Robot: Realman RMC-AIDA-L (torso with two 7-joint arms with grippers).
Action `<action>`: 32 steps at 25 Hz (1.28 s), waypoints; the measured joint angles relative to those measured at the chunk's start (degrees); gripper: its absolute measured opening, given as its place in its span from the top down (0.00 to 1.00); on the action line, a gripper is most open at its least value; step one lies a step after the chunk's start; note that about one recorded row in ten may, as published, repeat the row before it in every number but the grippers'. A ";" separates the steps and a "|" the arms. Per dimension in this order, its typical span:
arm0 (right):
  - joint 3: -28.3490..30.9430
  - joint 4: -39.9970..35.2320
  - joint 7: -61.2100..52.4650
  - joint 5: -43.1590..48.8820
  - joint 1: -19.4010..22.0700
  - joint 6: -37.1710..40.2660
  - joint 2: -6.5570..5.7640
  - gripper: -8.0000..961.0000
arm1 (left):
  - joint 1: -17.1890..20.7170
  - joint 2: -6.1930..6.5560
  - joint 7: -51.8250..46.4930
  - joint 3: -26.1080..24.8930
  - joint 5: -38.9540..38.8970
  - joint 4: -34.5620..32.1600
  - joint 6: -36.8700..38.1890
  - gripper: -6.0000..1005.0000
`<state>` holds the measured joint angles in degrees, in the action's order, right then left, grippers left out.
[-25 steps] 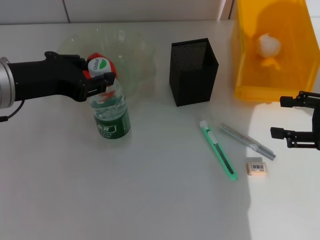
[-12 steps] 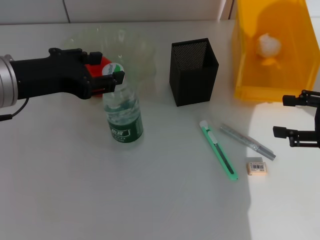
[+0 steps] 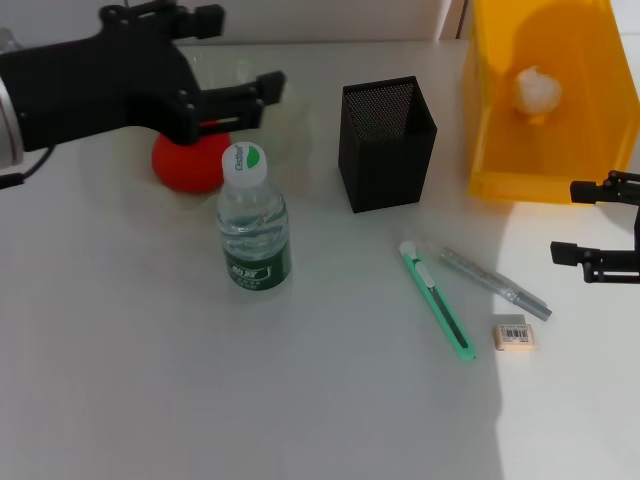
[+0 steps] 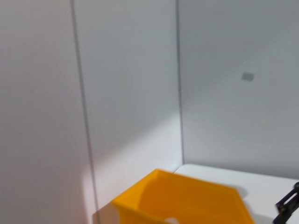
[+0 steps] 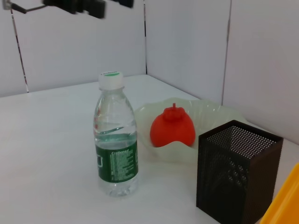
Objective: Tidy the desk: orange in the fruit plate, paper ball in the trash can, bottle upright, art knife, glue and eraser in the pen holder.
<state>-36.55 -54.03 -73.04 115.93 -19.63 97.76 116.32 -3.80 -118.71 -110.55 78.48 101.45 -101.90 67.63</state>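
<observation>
Head view: the left gripper point(image 3: 235, 95) overlapped the top of the orange point(image 3: 188, 165) and much of the clear fruit plate point(image 3: 285, 105). The trash can point(image 3: 545, 90) and right gripper point(image 3: 592, 220) ran off the frame edge. The eraser point(image 3: 513, 334) label was too small to read. Left wrist view: the left gripper's fingers were outside the frame.

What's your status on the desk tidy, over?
Left gripper open, raised above the fruit plate. Right gripper open, idle by the trash can. Bottle upright. Art knife, glue, eraser outside pen holder.
</observation>
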 joint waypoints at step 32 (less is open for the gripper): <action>-30.21 -37.03 -70.22 33.20 -13.43 6.45 3.06 0.18 | -8.59 0.14 65.38 20.36 -42.39 66.80 8.47 0.21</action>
<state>-66.75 -91.06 -143.26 149.13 -33.06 104.21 119.38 -12.39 -118.57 -45.17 98.84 59.06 -35.10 76.10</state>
